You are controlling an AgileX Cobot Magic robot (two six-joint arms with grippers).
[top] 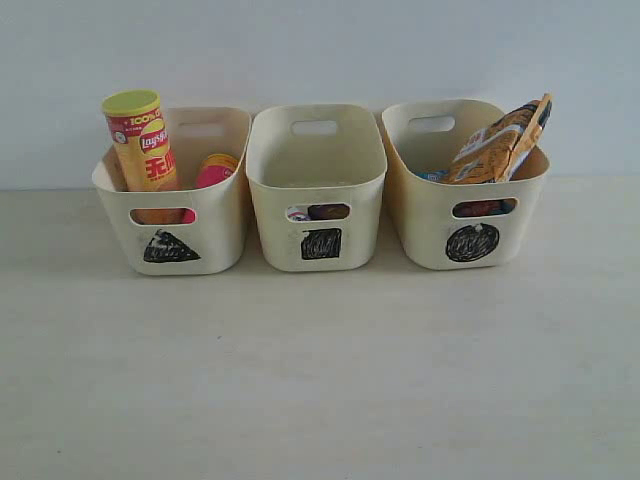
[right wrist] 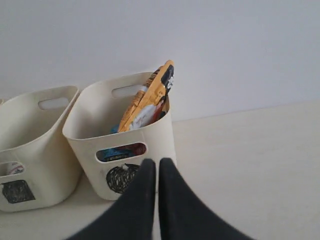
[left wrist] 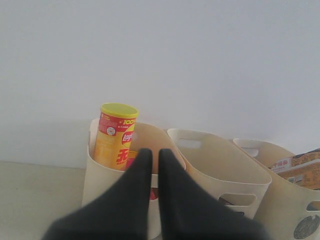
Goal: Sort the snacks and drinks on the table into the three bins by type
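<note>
- Sorting looks complete, by my reading: nothing lies loose on the table (top: 320, 380), and every item sits in a bin.
- Triangle bin (top: 215, 240): the yellow Lay's tube (top: 143, 140) stands upright, rising well above the rim. The pink tube (top: 215, 170) sits lower beside it.
- Square bin (top: 270, 235): only slivers of the blue-and-white carton (top: 298, 213) and the dark purple carton (top: 328, 211) show through the front handle cutout.
- Circle bin (top: 425, 225): the orange noodle packet (top: 500, 145) leans out over the rim, and the blue packet (top: 432, 175) peeks out beneath it.
- Left gripper (left wrist: 153, 155): jaws pressed together on nothing, facing the triangle bin. The right gripper (right wrist: 154, 164) is likewise closed and empty, before the circle bin.
- Next move, I judge: no pick remains, so the arms need only stay clear of the bins.
- Materials: the bins are smooth cream plastic with rounded corners and scribbled black marks. The tubes are rigid cylinders, the packets crinkly glossy film, and the table is pale and matte with faint grain.
</note>
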